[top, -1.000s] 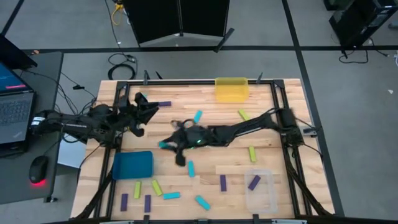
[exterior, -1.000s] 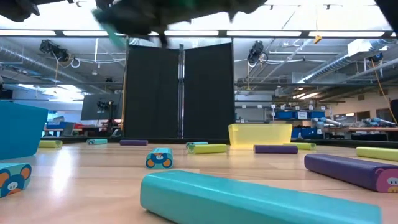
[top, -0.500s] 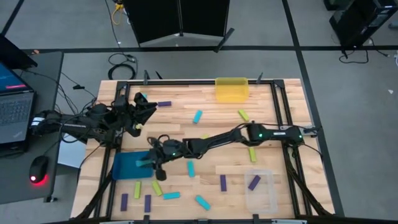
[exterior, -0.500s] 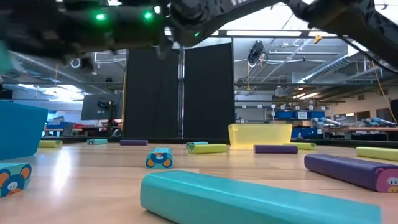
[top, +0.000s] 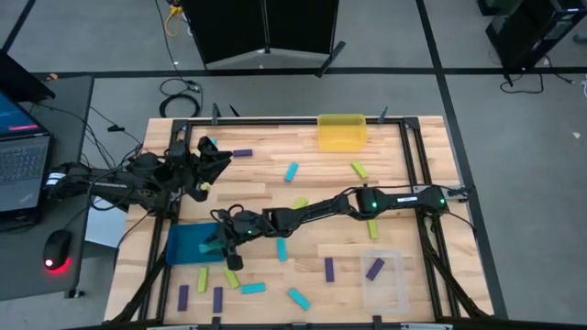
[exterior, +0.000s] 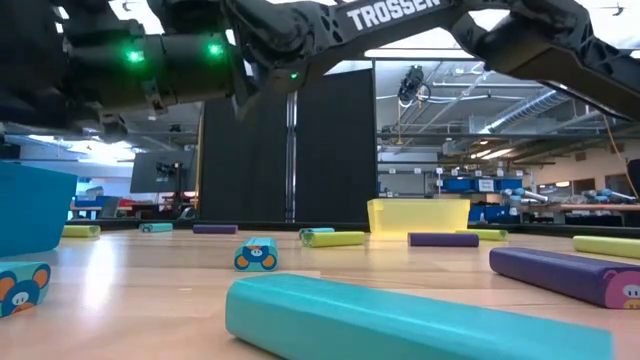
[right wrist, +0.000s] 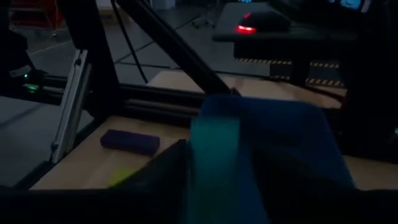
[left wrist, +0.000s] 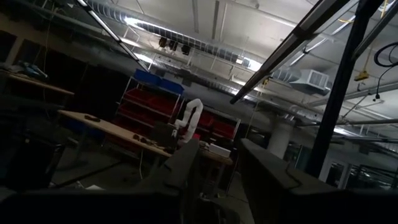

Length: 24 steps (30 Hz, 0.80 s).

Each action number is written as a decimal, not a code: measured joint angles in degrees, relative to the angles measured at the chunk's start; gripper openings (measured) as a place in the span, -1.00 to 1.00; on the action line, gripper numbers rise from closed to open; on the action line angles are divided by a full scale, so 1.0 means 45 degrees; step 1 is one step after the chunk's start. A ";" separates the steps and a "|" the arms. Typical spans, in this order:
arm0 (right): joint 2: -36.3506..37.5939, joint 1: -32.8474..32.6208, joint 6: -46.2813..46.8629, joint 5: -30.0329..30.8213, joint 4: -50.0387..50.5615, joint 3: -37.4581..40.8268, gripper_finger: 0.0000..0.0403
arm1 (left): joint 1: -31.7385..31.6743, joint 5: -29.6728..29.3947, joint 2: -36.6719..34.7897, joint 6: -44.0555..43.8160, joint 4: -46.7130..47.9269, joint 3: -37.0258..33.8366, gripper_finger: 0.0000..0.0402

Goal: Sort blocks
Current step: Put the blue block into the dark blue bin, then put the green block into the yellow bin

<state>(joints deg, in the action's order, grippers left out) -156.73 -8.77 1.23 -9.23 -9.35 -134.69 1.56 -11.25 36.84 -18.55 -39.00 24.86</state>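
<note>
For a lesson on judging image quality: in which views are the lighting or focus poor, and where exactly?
Right wrist view: dim, the cyan block between the right gripper fingers blurred before the teal bin. Low view: nearest cyan block soft, ceiling lights glaring. Left wrist view: dark, pointed at ceiling. High view: evenly lit.

We see a grey concrete floor around the light wooden plank table, a tall black folding panel at twelve o'clock, and an open laptop with a red-lit computer mouse at nine o'clock. Long fluorescent ceiling lights glow overhead.
</note>
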 joint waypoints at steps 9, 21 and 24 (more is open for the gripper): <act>0.0431 0.0509 -0.0375 -0.0137 0.0409 -0.0072 0.50 | 0.0004 0.0317 0.0000 0.0026 0.0039 0.0000 -0.40; 0.3172 0.1603 0.0146 0.0882 -0.3047 0.4928 0.14 | 0.0010 0.0512 -0.0175 0.0313 0.0242 0.0000 -0.40; 0.5103 0.2050 0.0103 0.1872 -0.5125 0.8436 0.06 | 0.0010 0.0482 -0.0178 0.0353 0.0253 0.0000 -0.40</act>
<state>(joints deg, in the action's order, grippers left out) -133.76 0.45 1.70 -0.81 -32.41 -96.73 1.61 -9.08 36.04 -16.96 -37.86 24.86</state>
